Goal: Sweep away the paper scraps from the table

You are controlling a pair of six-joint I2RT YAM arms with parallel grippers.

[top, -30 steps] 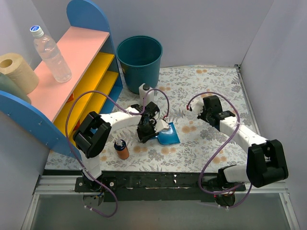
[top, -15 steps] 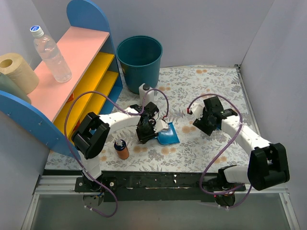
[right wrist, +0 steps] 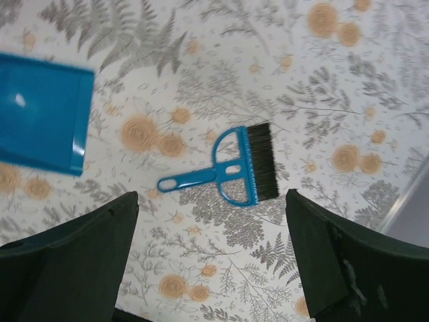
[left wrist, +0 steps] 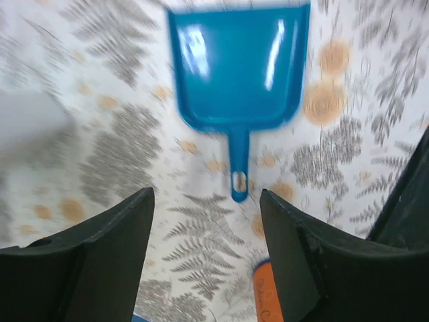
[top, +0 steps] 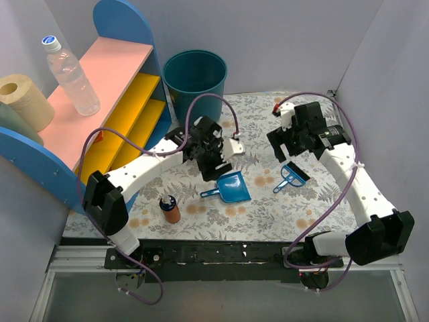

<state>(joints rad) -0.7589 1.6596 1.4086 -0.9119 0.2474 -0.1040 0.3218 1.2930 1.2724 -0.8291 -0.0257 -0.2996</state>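
At centre-left of the top view, the left gripper [top: 212, 166] hangs above the whitish table printed with grey ferns and orange flowers [top: 268, 215]. Its fingers [left wrist: 120, 241] are spread wide and hold nothing. Just below it in the frame, the blue plastic dustpan [top: 232, 188] lies flat on the table. To its right, apart from it, lies the small blue hand brush with black bristles [top: 292, 178]. Above the brush in the frame, the right gripper [top: 288, 146] hangs with its jaws wide apart and empty.

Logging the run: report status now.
Left gripper open, empty. Right gripper open, empty. Dustpan, hand brush lying on table. No paper scraps visible.
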